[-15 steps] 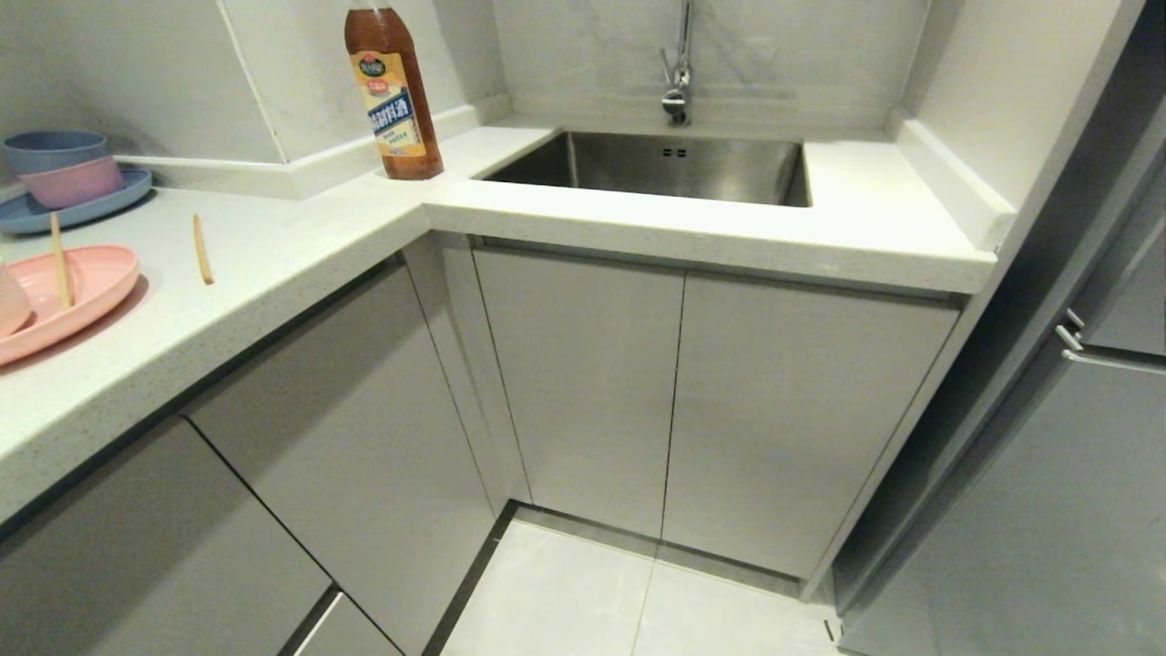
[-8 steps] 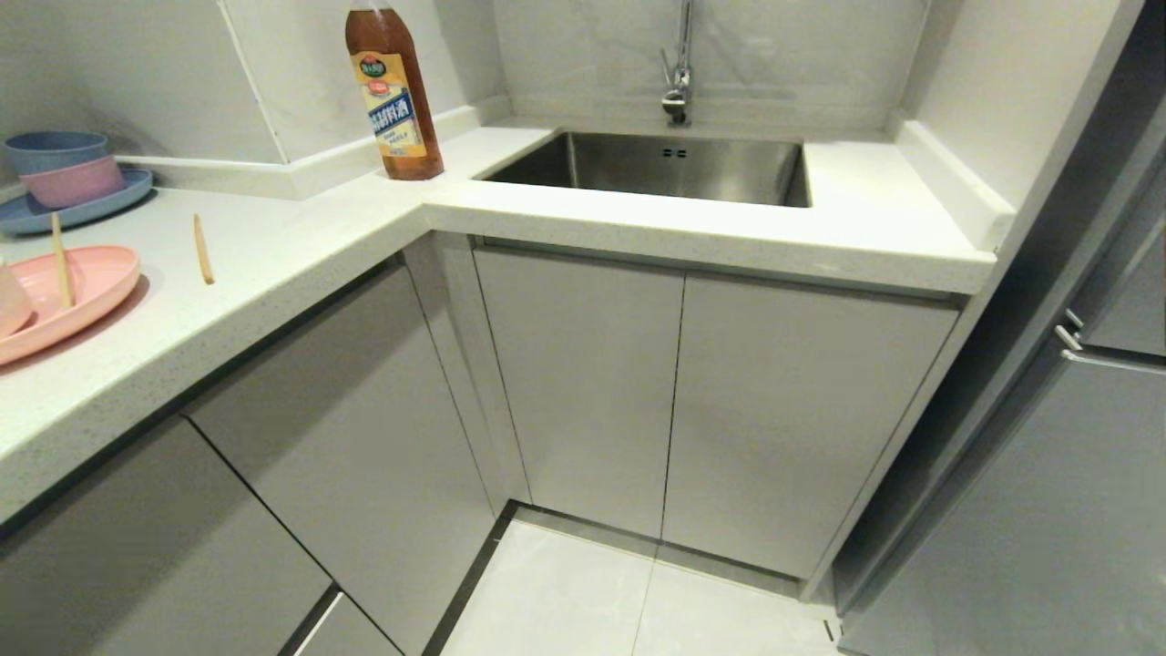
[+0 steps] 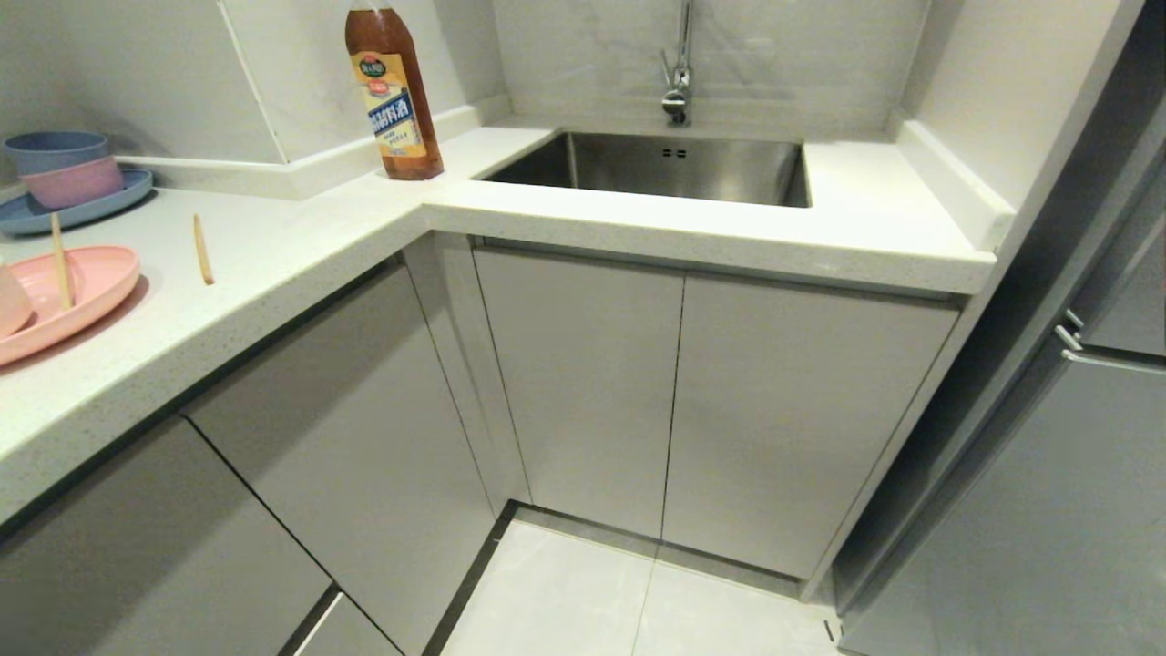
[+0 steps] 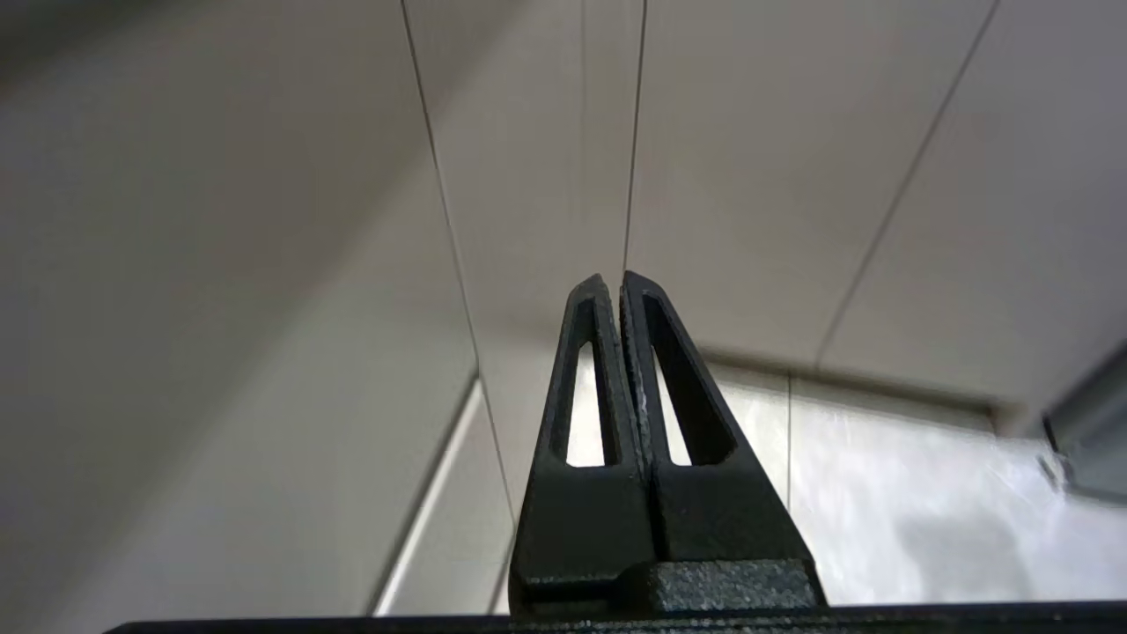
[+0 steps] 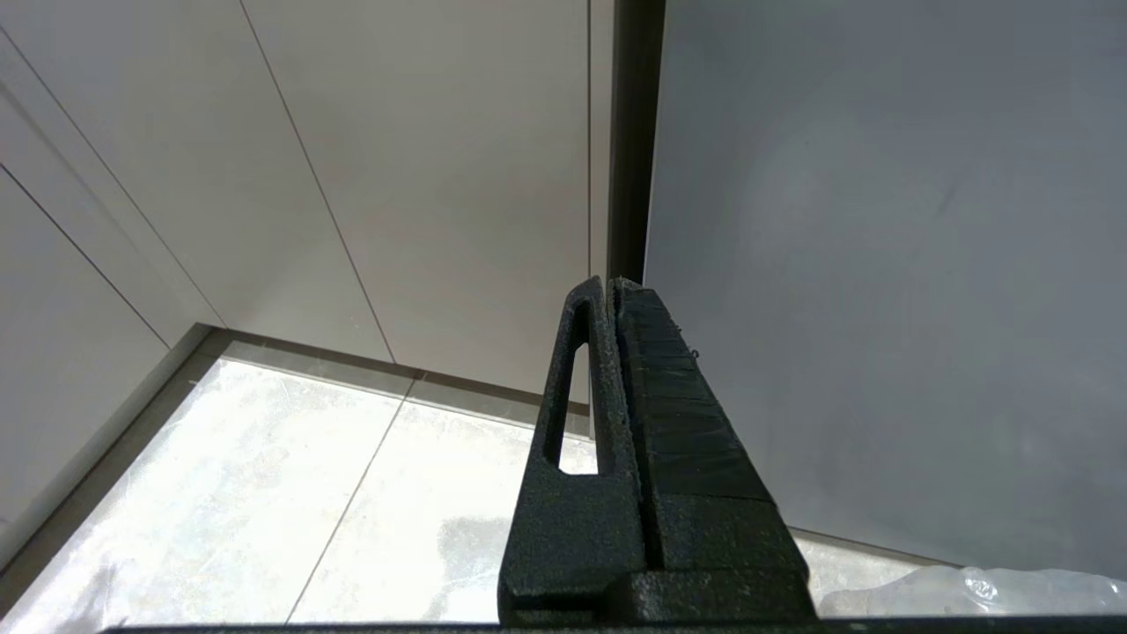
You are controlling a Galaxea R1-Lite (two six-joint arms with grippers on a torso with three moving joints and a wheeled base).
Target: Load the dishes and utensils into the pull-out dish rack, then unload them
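Note:
At the far left of the white counter lies the large pink plate (image 3: 84,290), cut off by the picture's edge. One wooden chopstick (image 3: 60,260) rests across it and the other chopstick (image 3: 201,248) lies on the counter beside it. A sliver of the cream bowl (image 3: 8,302) shows on the plate at the edge. The fork and the pull-out dish rack are out of view; all cabinet fronts are closed. Neither arm appears in the head view. My left gripper (image 4: 614,280) is shut and empty, low before the cabinet doors. My right gripper (image 5: 610,283) is shut and empty too, near the floor.
A blue plate (image 3: 117,196) with a blue and a pink bowl sits at the back left. A brown bottle (image 3: 393,91) stands at the counter's corner beside the steel sink (image 3: 656,164) and tap (image 3: 677,68). A tall grey appliance (image 3: 1048,474) stands at the right.

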